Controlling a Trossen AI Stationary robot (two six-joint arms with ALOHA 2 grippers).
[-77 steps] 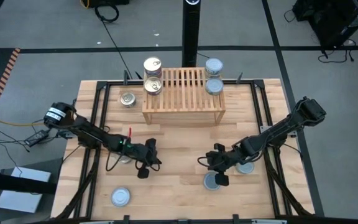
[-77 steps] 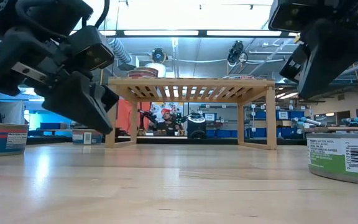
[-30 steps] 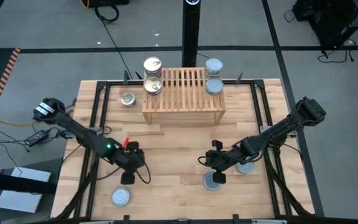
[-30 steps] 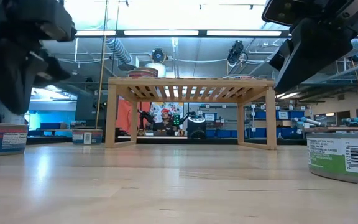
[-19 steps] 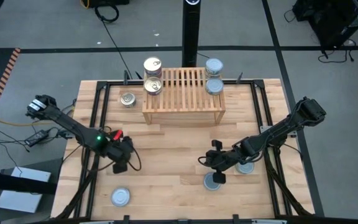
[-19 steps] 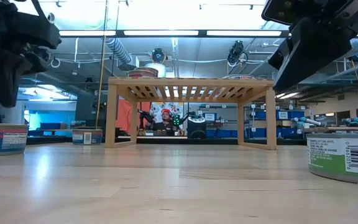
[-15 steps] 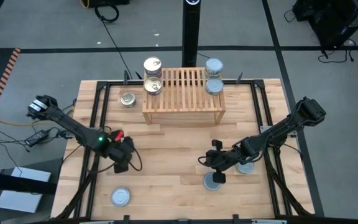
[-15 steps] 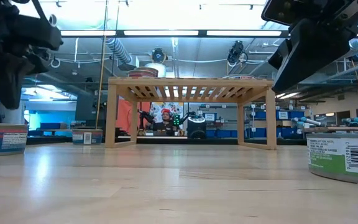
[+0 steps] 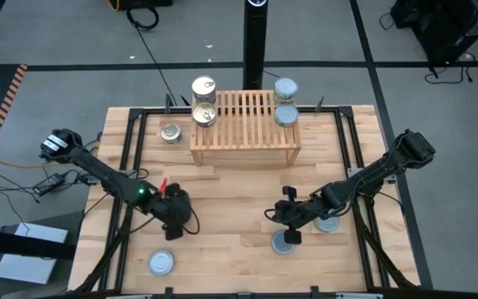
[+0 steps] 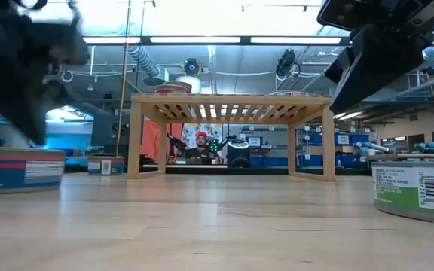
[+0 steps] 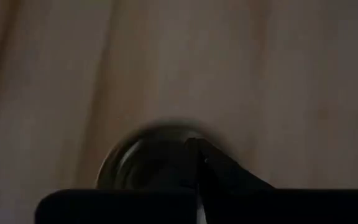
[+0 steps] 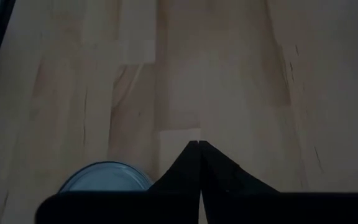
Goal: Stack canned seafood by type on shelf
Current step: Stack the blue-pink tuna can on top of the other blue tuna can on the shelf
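The wooden shelf (image 9: 243,124) stands at the table's far middle. Two gold-lidded tins (image 9: 204,114) sit on its left end and two blue-lidded tins (image 9: 285,114) on its right end. My left gripper (image 9: 173,226) is shut, low over a tin (image 11: 145,158) that it hides in the high view. That tin shows at the left of the low view (image 10: 17,169). My right gripper (image 9: 291,223) is shut and raised above the table (image 10: 375,60), beside a blue-lidded tin (image 9: 285,241), which also shows in the right wrist view (image 12: 104,177). My left gripper comes down from above with shut fingers (image 11: 219,171) onto the tin's lid (image 11: 135,155). The fingers hide the exact place of contact. The tin stands flat on the table.
A gold-lidded tin (image 9: 171,132) stands on the table left of the shelf. A pale-lidded tin (image 9: 162,263) stands near the front left edge. Another tin (image 9: 329,223) stands beside the right arm and shows with a green label in the low view (image 10: 417,192).
My left gripper has gone a little toward the table's left, then back toward its right and near edge, staying shut. The tin under it has slid along the table, and in the low view it stands larger and farther right. My right arm has shifted a little toward the table's left.
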